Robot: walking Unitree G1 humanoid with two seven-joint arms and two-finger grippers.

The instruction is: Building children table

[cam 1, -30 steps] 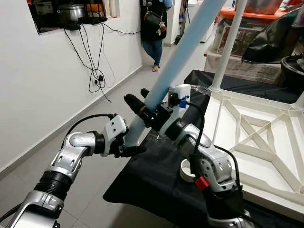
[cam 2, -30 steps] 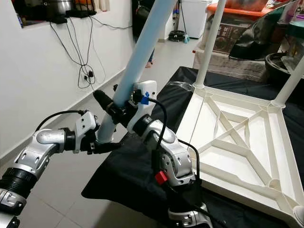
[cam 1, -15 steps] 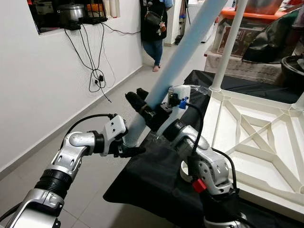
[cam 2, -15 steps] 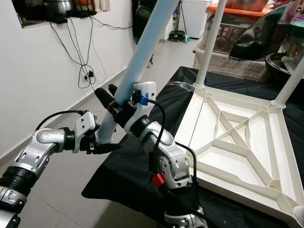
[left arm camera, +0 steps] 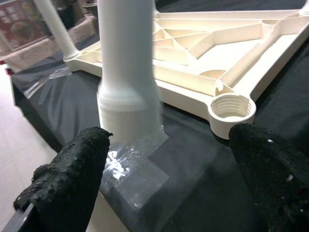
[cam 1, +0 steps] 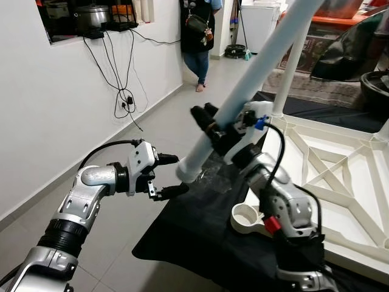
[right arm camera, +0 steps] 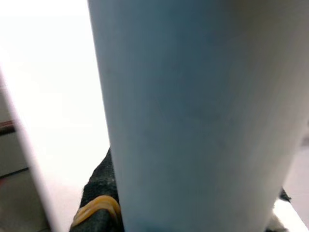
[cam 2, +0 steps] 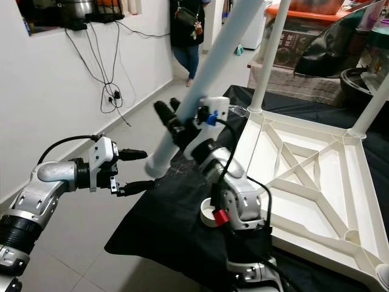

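A long pale-blue table leg (cam 1: 255,67) slants up to the right, its threaded white end (left arm camera: 128,106) low and free in the air. My right gripper (cam 1: 203,111) is shut on the leg a little above that end. My left gripper (cam 1: 169,175) is open just left of the leg's end, fingers (left arm camera: 72,169) apart and not touching it. The white tabletop (cam 1: 340,182) lies upside down on black cloth. Its near corner has an empty threaded socket (cam 1: 248,218). Two upright legs (cam 2: 267,55) stand in the far corners.
The black cloth (cam 1: 194,237) covers the work table under the tabletop, with clear tape (left arm camera: 135,169) on it. A white wall with hanging cables (cam 1: 121,91) runs along the left. A person (cam 1: 197,36) stands at the back. Boxes and bags (cam 1: 340,42) crowd the far right.
My left gripper has let go of the leg's lower end and opened. The right gripper has carried the leg to the right, toward the tabletop.
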